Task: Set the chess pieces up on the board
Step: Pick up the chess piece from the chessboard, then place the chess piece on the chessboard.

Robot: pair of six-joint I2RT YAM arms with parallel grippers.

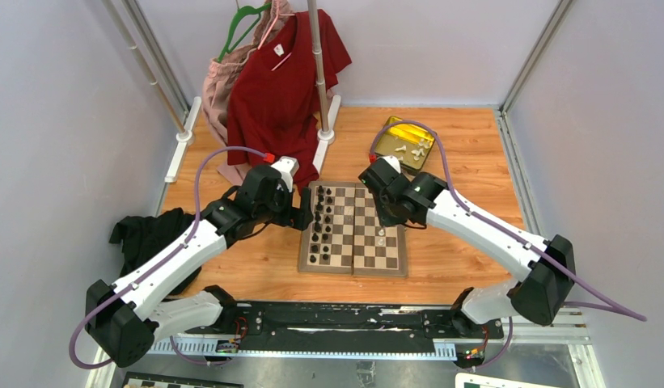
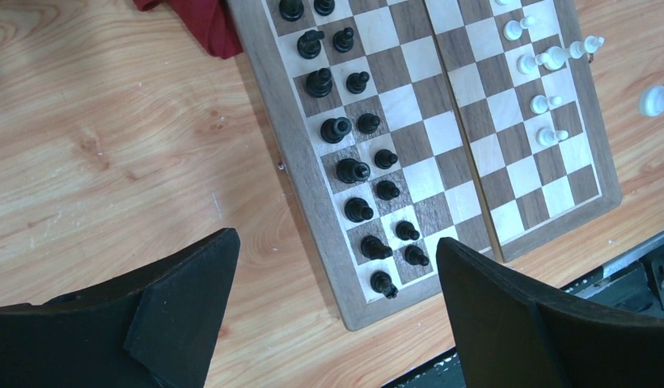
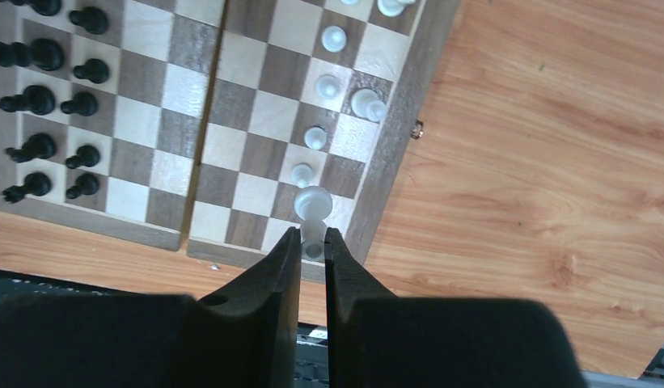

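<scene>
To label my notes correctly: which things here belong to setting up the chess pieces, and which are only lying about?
Job: board, white chess pieces, one held by right gripper, gold tin with more.
Lying about: red shirt, black cloth, pink garment.

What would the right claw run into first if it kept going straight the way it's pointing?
Probably the board, near its corner. The right claw grips a white chess piece that would touch down first, beside a white pawn. Depth is unclear.
</scene>
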